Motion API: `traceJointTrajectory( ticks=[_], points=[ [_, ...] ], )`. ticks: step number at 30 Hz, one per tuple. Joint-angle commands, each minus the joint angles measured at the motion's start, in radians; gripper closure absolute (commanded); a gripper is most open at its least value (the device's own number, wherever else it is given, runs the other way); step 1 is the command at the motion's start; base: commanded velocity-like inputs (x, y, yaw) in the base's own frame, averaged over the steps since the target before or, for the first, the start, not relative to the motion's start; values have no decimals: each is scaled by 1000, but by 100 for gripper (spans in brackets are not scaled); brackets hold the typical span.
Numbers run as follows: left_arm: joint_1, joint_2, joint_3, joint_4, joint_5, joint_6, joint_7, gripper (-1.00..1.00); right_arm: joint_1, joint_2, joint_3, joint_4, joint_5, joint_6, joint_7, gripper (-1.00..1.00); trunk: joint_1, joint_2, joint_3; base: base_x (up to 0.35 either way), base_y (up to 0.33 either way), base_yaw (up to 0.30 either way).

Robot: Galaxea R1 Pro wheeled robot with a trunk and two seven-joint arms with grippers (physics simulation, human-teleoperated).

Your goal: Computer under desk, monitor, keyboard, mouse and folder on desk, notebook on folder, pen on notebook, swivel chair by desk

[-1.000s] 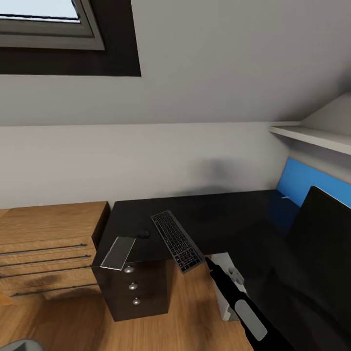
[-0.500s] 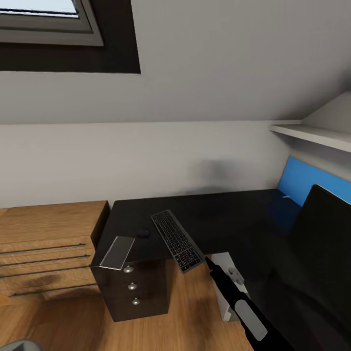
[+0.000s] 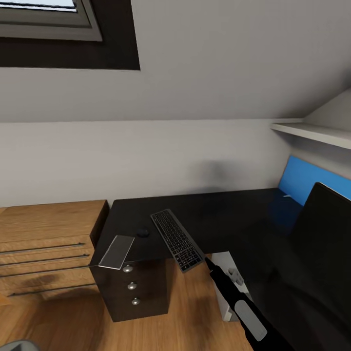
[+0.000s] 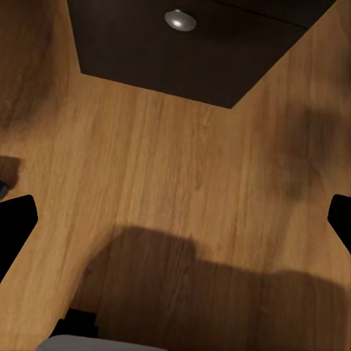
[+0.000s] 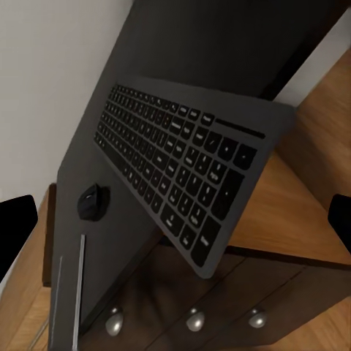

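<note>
Glossy black counter (image 3: 229,214): keyboard (image 3: 177,240) overhangs its near edge, mouse (image 3: 142,232) at nine o'clock. Right claw (image 5: 175,219) wide, empty, likely set to nudge it.

On the desk (image 3: 229,214) the keyboard (image 3: 177,240) lies aslant, its near end jutting past the front edge — the mouse (image 3: 142,232) just to its left. The monitor (image 3: 324,229) stands on the right wing. Left of the desk sits a wooden chest (image 3: 48,243); the computer (image 3: 229,287) stands underneath — behind the right arm (image 3: 239,304).
</note>
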Motion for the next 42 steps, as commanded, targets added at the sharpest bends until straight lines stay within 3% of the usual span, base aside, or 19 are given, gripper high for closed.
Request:
traceJointTrajectory(
  ticks=[1, 14, 32, 42],
  points=[
    [-1, 0, -5, 0, 11, -1, -7, -100, -1, -1, 5, 0, -11, -2, 2, -100, 4, -8, -5, 0, 0, 0],
    [-1, 1, -5, 1, 13, 5, -6, -100, -1, -1, 5, 8, -10, -1, 0, -100, 54, -99, -45, 0, 0, 0],
    [-1, 2, -5, 1, 7, 5, -4, -100, -1, 5, 7, 98, -3, -5, 6, -100, 123, -225, -102, 0, 0, 0],
    [-1, 2, -5, 1, 6, 5, -8, -100, -1, 6, 9, 114, 36, -10, 115, -100, 161, -295, -133, 0, 0, 0]
  ],
)
